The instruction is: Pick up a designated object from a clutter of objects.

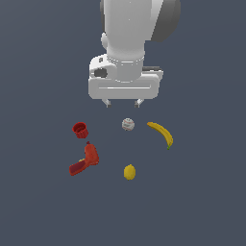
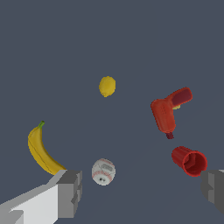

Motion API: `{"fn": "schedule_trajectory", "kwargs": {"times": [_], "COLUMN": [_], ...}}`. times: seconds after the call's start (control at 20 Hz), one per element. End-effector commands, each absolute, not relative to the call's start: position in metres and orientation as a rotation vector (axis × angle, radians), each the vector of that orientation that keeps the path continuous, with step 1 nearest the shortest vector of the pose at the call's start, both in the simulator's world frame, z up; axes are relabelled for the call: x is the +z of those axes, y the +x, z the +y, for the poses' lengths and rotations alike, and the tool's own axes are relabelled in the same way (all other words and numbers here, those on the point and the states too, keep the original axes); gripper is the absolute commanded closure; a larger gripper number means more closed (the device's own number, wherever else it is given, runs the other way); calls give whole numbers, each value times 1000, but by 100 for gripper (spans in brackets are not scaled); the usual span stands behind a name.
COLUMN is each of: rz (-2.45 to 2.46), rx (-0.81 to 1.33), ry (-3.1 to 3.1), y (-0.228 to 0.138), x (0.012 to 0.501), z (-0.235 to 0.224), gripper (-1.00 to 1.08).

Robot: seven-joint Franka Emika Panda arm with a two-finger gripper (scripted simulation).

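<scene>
The designated object, a red L-shaped drill-like tool with a bulbous body and darker handle, lies on the dark floor toward the exterior view's left. My gripper hangs open well above the clutter, roughly over the whitish ball, with nothing between its fingers. The tool lies apart from the gripper, to the exterior view's left of it and lower in that view. A small red cup lies close beside the tool's tip.
A yellow banana lies at the exterior view's right and a yellow lemon sits beyond the ball. Everything rests on a flat dark grey surface.
</scene>
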State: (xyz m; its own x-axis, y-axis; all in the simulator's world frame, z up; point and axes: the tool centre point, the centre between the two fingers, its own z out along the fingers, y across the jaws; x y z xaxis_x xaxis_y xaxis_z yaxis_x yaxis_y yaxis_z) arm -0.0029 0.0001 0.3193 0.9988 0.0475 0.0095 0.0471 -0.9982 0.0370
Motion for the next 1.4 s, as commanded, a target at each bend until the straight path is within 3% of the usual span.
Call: {"fn": "schedule_trajectory", "kwargs": {"times": [0.0, 0.7, 1.35], "rz": [73, 14, -376], "rx": [16, 17, -69], "ry": [3104, 3117, 3198], "y": [-3, 4, 50], "x": [319, 321, 275], "z": [0, -17, -59], "gripper": [-100, -100, -100]}}
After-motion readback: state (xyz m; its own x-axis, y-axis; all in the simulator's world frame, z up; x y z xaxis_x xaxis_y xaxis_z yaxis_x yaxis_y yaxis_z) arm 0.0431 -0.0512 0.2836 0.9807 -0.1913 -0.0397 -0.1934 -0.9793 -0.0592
